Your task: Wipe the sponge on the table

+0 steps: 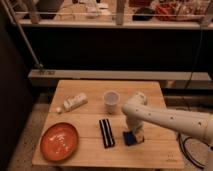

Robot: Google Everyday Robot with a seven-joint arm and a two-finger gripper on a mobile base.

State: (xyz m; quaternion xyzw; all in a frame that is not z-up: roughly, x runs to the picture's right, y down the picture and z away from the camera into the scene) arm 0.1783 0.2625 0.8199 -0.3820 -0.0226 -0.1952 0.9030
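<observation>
The sponge [130,138], a small dark blue block, rests on the light-wood table [85,120] right of the middle, near the front. My gripper [135,133] comes down on it from above at the end of the white arm [165,119], which reaches in from the right. The gripper is shut on the sponge and presses it against the planks. Its fingers hide the sponge's upper right part.
A flat black grooved bar [105,132] lies just left of the sponge. A white cup [111,101] stands behind it, a white bottle [75,101] lies at the back left, and an orange plate [60,141] sits at the front left. A railing and shelves run behind the table.
</observation>
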